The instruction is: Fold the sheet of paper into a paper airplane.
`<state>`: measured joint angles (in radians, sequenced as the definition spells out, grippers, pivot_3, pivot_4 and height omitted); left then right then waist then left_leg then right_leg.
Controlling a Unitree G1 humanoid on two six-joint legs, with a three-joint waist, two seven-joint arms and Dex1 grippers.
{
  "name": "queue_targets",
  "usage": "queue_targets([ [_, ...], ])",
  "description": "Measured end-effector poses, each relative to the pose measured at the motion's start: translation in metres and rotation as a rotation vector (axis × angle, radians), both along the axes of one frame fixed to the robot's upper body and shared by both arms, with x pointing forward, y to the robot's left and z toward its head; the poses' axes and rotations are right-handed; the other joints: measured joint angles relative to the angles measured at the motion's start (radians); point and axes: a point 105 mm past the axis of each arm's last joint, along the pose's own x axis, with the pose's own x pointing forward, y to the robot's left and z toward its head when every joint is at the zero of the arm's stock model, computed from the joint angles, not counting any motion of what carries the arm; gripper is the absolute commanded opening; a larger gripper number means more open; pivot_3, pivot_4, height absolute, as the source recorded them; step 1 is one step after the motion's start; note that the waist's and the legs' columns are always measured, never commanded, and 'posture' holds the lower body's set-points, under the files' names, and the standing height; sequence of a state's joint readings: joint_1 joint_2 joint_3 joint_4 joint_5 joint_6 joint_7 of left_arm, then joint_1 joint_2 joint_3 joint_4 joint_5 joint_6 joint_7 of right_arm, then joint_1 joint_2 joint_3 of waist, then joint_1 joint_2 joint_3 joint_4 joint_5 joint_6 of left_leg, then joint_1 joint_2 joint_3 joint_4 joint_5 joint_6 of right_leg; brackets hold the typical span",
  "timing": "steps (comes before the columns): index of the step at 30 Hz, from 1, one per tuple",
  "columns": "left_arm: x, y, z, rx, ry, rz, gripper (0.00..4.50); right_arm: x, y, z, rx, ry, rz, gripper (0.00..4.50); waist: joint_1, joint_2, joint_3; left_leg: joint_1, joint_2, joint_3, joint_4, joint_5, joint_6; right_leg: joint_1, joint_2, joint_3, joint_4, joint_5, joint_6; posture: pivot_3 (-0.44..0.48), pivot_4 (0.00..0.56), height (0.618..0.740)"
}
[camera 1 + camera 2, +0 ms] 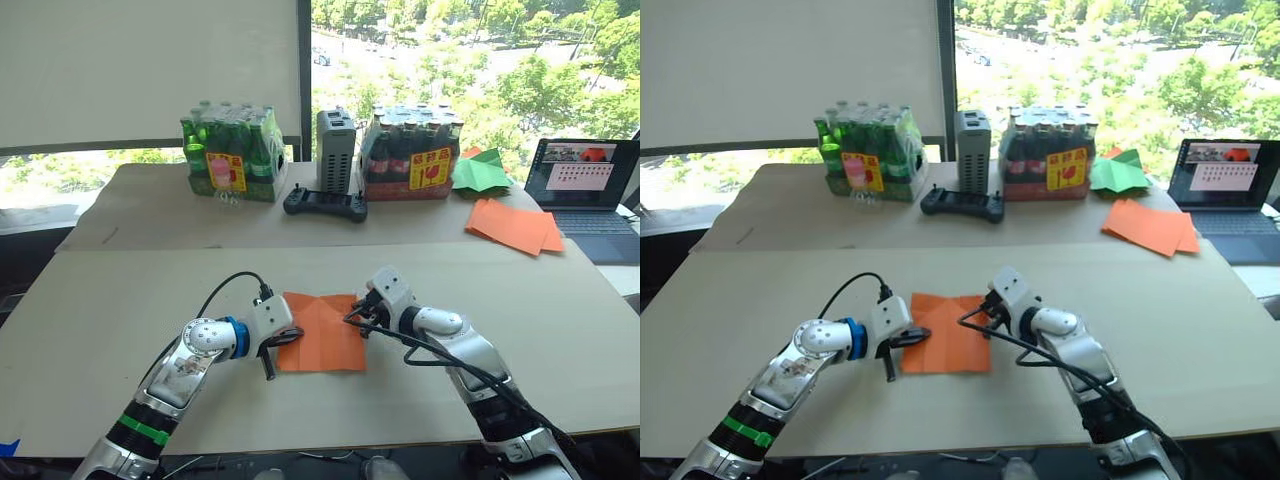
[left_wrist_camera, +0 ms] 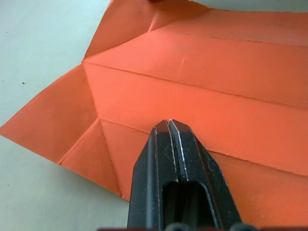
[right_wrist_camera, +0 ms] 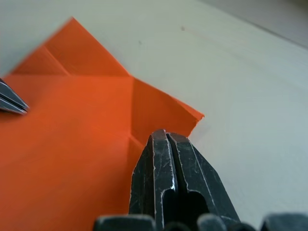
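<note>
The sheet of paper (image 1: 322, 335) lies flat on the near table between my two arms, orange, with crease lines and small folded flaps at its far corners. My left gripper (image 2: 169, 124) is shut, its tip resting on the sheet just inside the left edge (image 1: 288, 339). My right gripper (image 3: 166, 134) is also shut, its tip down on the sheet's far right corner (image 1: 358, 318), beside a folded flap (image 3: 159, 113). Neither gripper has paper between its fingers. The left gripper's fingertips (image 3: 10, 102) show across the sheet in the right wrist view.
On the far table stand a pack of green bottles (image 1: 232, 150), a grey box (image 1: 336, 148), a black controller (image 1: 325, 205) and a pack of dark bottles (image 1: 412, 150). Green paper pieces (image 1: 481, 172), a pile of orange sheets (image 1: 513, 226) and a laptop (image 1: 585, 190) sit far right.
</note>
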<state>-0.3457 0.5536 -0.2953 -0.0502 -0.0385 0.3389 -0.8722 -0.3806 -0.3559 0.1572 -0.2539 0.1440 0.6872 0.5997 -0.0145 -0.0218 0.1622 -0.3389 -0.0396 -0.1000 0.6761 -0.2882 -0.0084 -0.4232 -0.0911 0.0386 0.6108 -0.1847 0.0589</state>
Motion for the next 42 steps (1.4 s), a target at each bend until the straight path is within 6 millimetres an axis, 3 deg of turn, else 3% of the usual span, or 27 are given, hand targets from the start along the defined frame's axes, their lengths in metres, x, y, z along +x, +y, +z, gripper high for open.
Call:
queue_targets([
  [2, 0.001, -0.002, -0.001, -0.003, 0.002, -0.01, 0.0, -0.032, 0.008, 0.02, 0.054, -0.043, 0.098, 0.02, 0.004, 0.0, 0.0, 0.0, 0.0, -0.001, 0.0, 0.0, 0.0, 0.001, 0.0, -0.001, 0.0, -0.001, 0.002, 0.0, 0.15, 0.723],
  [4, 0.002, -0.003, -0.001, -0.004, 0.005, -0.014, 0.0, -0.06, 0.014, 0.019, 0.062, -0.016, 0.178, 0.02, 0.005, 0.0, 0.0, 0.0, 0.0, -0.002, 0.0, 0.0, 0.0, 0.002, -0.001, -0.001, -0.001, -0.002, 0.003, 0.0, 0.15, 0.723],
  [7, 0.005, -0.003, -0.001, 0.004, 0.005, -0.031, 0.0, -0.096, 0.02, -0.003, 0.02, 0.095, 0.232, 0.02, 0.004, 0.0, 0.0, 0.0, -0.001, 0.0, 0.001, 0.0, 0.0, 0.002, -0.002, -0.001, -0.001, -0.002, 0.004, 0.0, 0.15, 0.723],
  [12, 0.011, -0.009, 0.0, 0.019, 0.004, -0.071, 0.0, -0.115, 0.025, -0.037, -0.07, 0.17, 0.121, 0.02, 0.005, 0.0, 0.0, 0.0, 0.0, -0.001, 0.001, 0.0, 0.0, 0.002, -0.001, -0.002, 0.0, -0.003, 0.004, 0.0, 0.15, 0.723],
  [16, 0.014, -0.014, 0.001, 0.023, 0.009, -0.098, 0.0, -0.11, 0.018, -0.054, -0.135, 0.155, -0.029, 0.02, 0.005, 0.0, 0.0, -0.001, -0.001, -0.001, 0.001, 0.0, 0.0, 0.002, -0.001, -0.001, 0.0, -0.003, 0.004, 0.0, 0.15, 0.723],
  [31, 0.022, -0.022, -0.001, 0.026, 0.006, -0.154, 0.0, -0.091, 0.001, -0.056, -0.078, 0.07, -0.331, 0.02, 0.01, -0.001, -0.001, 0.0, 0.0, -0.001, 0.001, 0.0, 0.0, 0.003, -0.001, -0.002, -0.001, -0.003, 0.004, 0.0, 0.15, 0.723],
  [35, 0.022, -0.021, 0.0, 0.027, 0.005, -0.154, 0.0, -0.083, -0.003, -0.054, 0.015, 0.072, -0.399, 0.02, 0.009, -0.001, -0.001, 0.0, 0.0, -0.001, 0.001, 0.0, 0.0, 0.002, -0.001, -0.002, 0.0, -0.003, 0.004, 0.0, 0.15, 0.723],
  [42, 0.021, -0.019, 0.0, 0.028, -0.002, -0.151, 0.0, -0.067, 0.012, -0.042, 0.156, 0.029, -0.373, 0.02, 0.004, -0.001, -0.001, 0.0, 0.0, -0.001, 0.0, 0.0, 0.0, 0.002, -0.001, -0.002, 0.0, -0.003, 0.004, 0.0, 0.15, 0.723],
])
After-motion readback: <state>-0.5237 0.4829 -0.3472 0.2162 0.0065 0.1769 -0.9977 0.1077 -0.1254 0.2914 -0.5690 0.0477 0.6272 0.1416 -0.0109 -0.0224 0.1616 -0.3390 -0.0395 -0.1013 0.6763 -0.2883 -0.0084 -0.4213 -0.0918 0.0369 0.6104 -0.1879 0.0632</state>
